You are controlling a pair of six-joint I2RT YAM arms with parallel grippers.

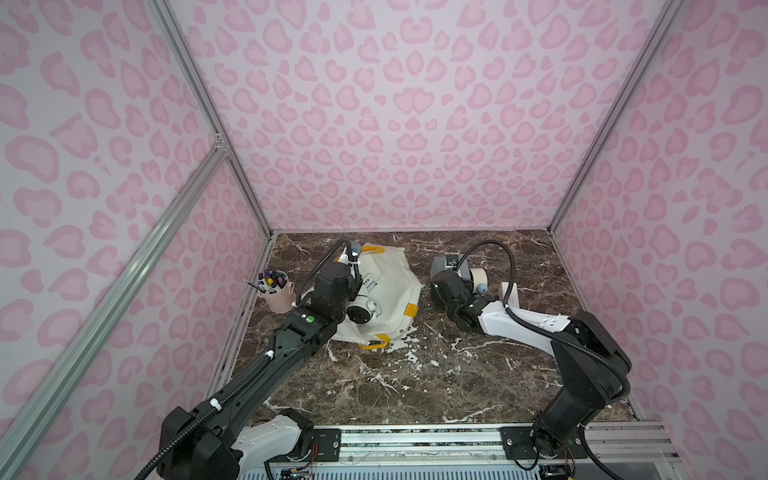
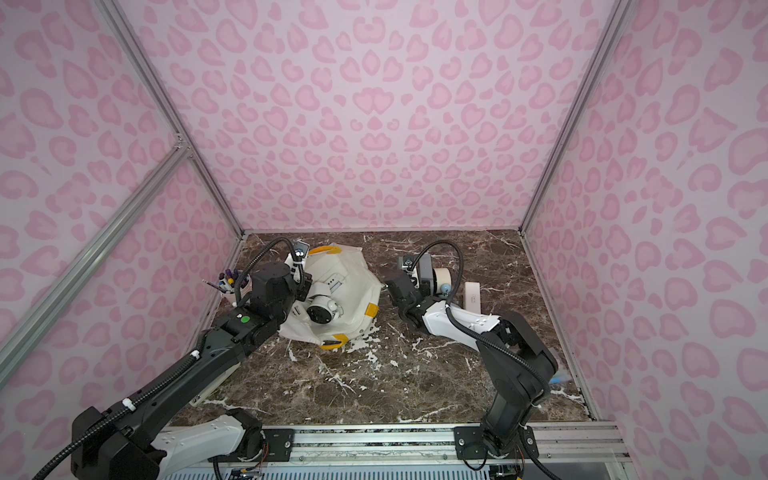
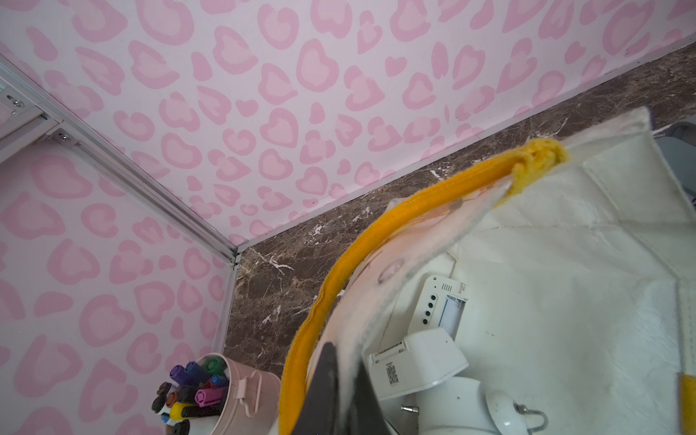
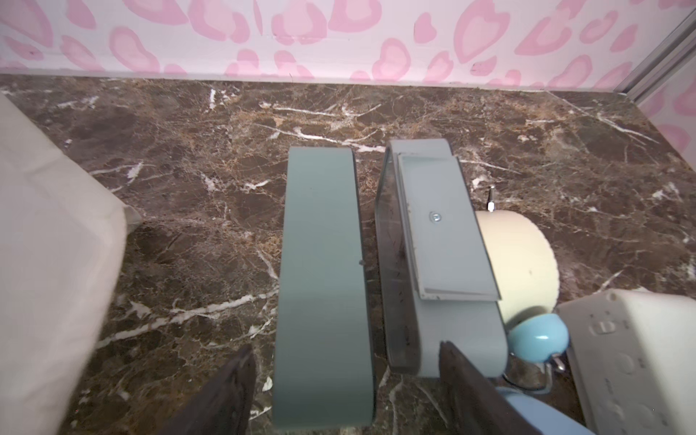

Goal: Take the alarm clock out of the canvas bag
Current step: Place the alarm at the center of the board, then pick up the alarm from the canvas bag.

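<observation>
Task looks partly done. Bag [image 1: 390,282] lies at 10 o'clock on table [image 1: 415,382]. L gripper [image 3: 335,391] is clamped tight on the rim cloth by the strap [image 3: 376,233], keeping the mouth up. Inside sit a white round clock [image 1: 360,312] and a flat clock [image 3: 444,309], so prob. more to pull.

At 1 o'clock, outside the bag, green clock [image 4: 324,263] stands btwn R gripper [image 4: 345,348] jaws. They gape w/ gaps both sides and hold nothing. Grey clock [image 4: 433,226], cream clock [image 4: 516,260] and white box [image 4: 632,357] crowd its 3 o'clock side.

Room: the 6 o'clock half of the table is bare. Bucket [image 1: 277,296] and side wall [image 1: 187,270] sit close at the bag's 9.
</observation>
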